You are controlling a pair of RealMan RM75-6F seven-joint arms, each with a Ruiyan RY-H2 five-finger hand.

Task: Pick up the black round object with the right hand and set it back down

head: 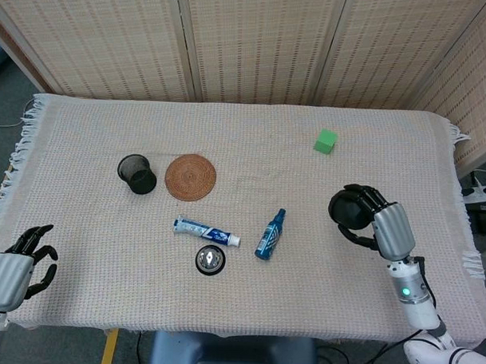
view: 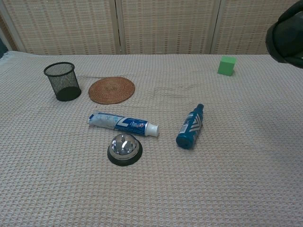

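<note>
The bench [head: 246, 310], covered in a pale woven cloth, carries everything in the scene, and the largest thing over it is the right arm reaching in from the near right corner. The right hand [head: 377, 223] has its fingers wrapped around the black round object [head: 350, 208], with dark fingers curling over its top and side in the head view. In the chest view the same object [view: 286, 40] shows at the upper right edge, high against the screen behind, which suggests it is lifted off the cloth rather than resting on it. So the pick-up appears to be done, and what remains is to lower it and release it onto the bench.

The left hand [head: 21, 258] sits at the near left corner, holding nothing, its fingers loosely curled yet apart.

Of the other things, the woven coaster [head: 190, 177] lies left of centre with the black mesh cup [head: 137, 173] just beside it. Nearer the robot are the toothpaste tube [head: 207, 231], the small blue bottle [head: 270, 235] and the call bell [head: 210, 261], all well apart from the right hand. The green cube [head: 326, 141] sits toward the far side, above the held object in the head view; the open cloth below the right hand looks free for setting down.
</note>
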